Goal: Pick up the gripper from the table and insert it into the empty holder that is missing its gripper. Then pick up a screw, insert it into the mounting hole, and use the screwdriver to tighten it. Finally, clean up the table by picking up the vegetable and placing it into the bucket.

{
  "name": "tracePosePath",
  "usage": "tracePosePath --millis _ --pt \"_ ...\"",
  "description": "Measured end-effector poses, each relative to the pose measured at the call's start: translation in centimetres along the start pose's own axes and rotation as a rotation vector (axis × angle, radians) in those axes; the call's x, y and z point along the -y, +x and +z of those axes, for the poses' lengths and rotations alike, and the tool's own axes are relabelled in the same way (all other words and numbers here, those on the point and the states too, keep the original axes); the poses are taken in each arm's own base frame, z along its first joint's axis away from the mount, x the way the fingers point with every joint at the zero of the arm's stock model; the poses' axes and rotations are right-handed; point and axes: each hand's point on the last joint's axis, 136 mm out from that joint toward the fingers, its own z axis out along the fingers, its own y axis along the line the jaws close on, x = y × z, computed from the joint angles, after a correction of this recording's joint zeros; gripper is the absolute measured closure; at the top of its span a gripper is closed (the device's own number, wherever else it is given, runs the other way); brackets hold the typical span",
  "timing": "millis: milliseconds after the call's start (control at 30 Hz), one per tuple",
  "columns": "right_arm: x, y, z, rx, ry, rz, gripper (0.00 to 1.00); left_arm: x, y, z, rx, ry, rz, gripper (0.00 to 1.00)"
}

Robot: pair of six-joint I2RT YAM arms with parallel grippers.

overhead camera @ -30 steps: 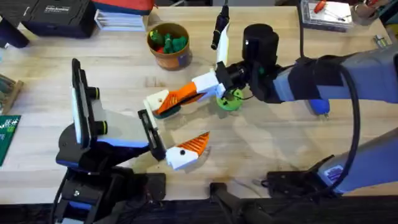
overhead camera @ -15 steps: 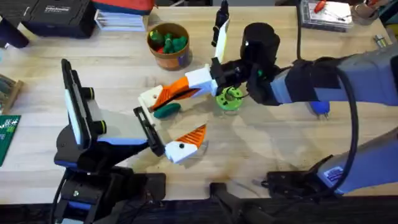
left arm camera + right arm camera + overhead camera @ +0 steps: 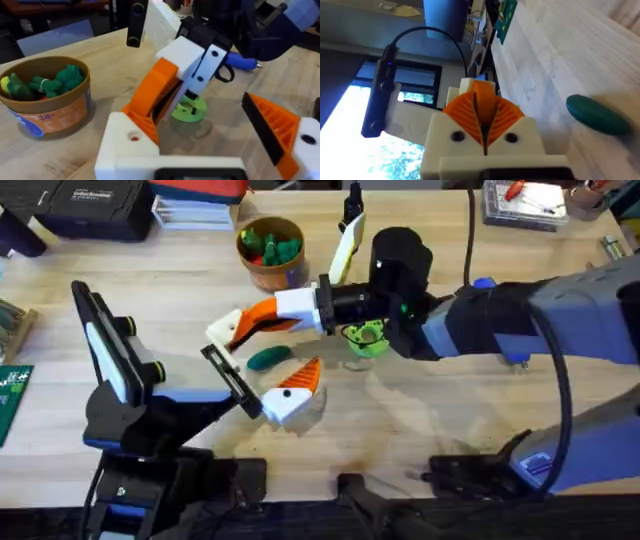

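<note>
The right gripper is pinched shut on the orange piece. The green toy cucumber lies on the table just below it (long side sideways), nearer this arm.

pale wooden table, bright window

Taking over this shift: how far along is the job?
Nothing looks finished. In hand: the right gripper, pads closed, is at the left arm's white holder; it holds the orange piece. Left: the screw step with the blue screwdriver, and the green vegetable, lying outside the bucket.
</note>
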Motion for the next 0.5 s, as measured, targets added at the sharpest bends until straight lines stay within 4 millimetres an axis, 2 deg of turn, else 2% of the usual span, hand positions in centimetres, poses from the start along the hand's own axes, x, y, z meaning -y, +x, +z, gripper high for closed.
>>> tracePosePath --millis 200,333,367,500 --pt "0.0 0.2 0.0 -0.007 -0.002 -0.024 0.985 -0.1 0.0 0.0 0.001 -0.004 -0.003 0.015" --pt "-0.1 0.3 -0.2 -0.027 -0.009 -0.041 0.898 0.1 0.0 0.0 0.001 0.004 -0.002 0.015" --pt "-0.1 0.6 -0.8 -0.061 -0.024 -0.046 0.829 0.6 0.0 0.0 -0.001 0.035 0.001 0.015" --pt "-0.2 0.8 -1.3 -0.089 -0.038 -0.049 0.804 1.4 0.1 0.0 -0.006 0.077 0.001 0.015"
